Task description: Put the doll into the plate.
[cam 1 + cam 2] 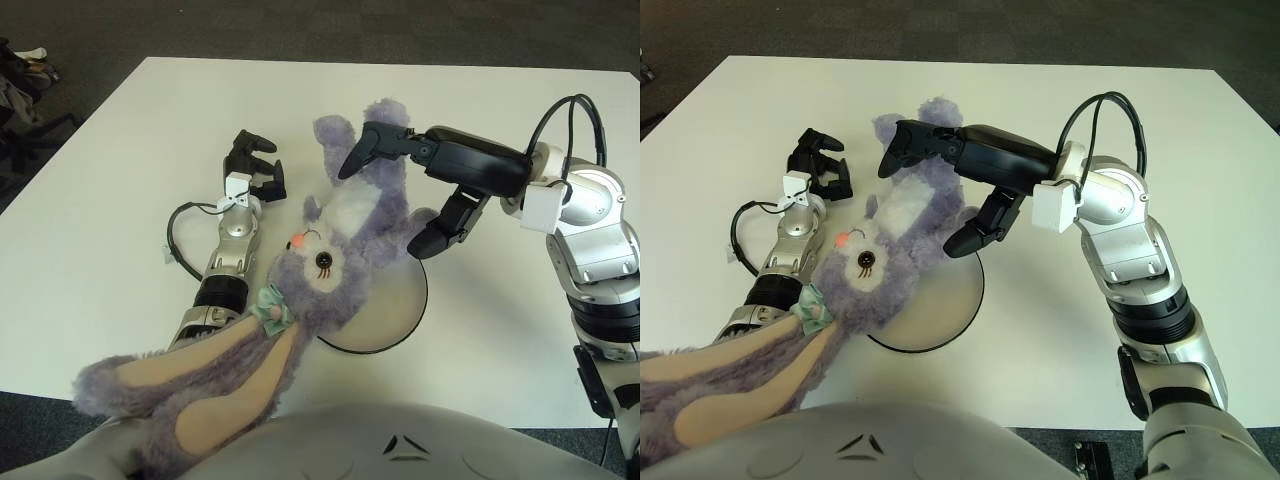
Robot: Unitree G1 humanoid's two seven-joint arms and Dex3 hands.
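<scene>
The doll [335,245] is a large purple plush rabbit with a white belly. It lies slantwise across the table, legs toward the far side and long ears [190,395] reaching the near edge. Its body and one side overlap the left rim of the round white plate [395,310]. My right hand [380,210] reaches in from the right and straddles the doll's torso, still open, one finger over the upper leg and the thumb [435,235] at its lower side. My left hand [255,165] shows just left of the doll, fingers curled and holding nothing.
The white table [500,330] ends at a near edge by my body and at dark floor all around. The doll's ears lie over my left forearm [228,265]. A black cable [175,235] loops beside that forearm.
</scene>
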